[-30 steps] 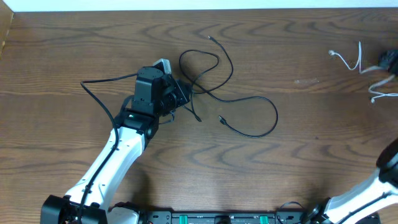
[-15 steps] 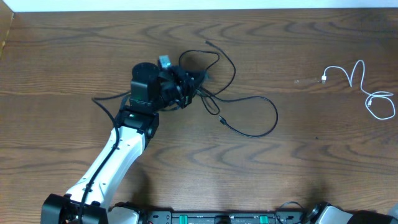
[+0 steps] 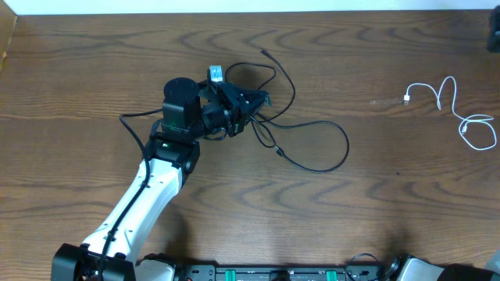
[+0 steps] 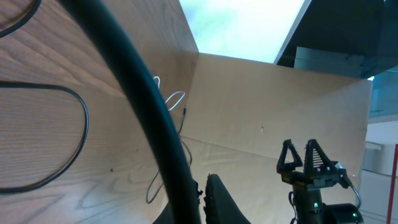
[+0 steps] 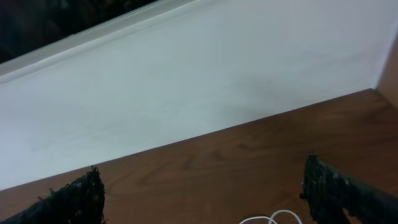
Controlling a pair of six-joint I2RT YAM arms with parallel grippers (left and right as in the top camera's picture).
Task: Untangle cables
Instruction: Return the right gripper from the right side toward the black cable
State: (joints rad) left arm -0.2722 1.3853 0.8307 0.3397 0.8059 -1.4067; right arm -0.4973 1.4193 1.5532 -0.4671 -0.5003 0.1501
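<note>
Dark wood desk carries both cables, well apart. At centre the left tool is pinched shut on the black cable at its looped end, and the slack trails rightward. Far right lies the white cable, nearer the right tool, which gapes wide and holds nothing.

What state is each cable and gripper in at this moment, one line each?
left gripper: shut on black cable.
right gripper: open, holding nothing.
black cable: loosely looped on table, apart from white cable.
white cable: lying free on table, untouched.
</note>
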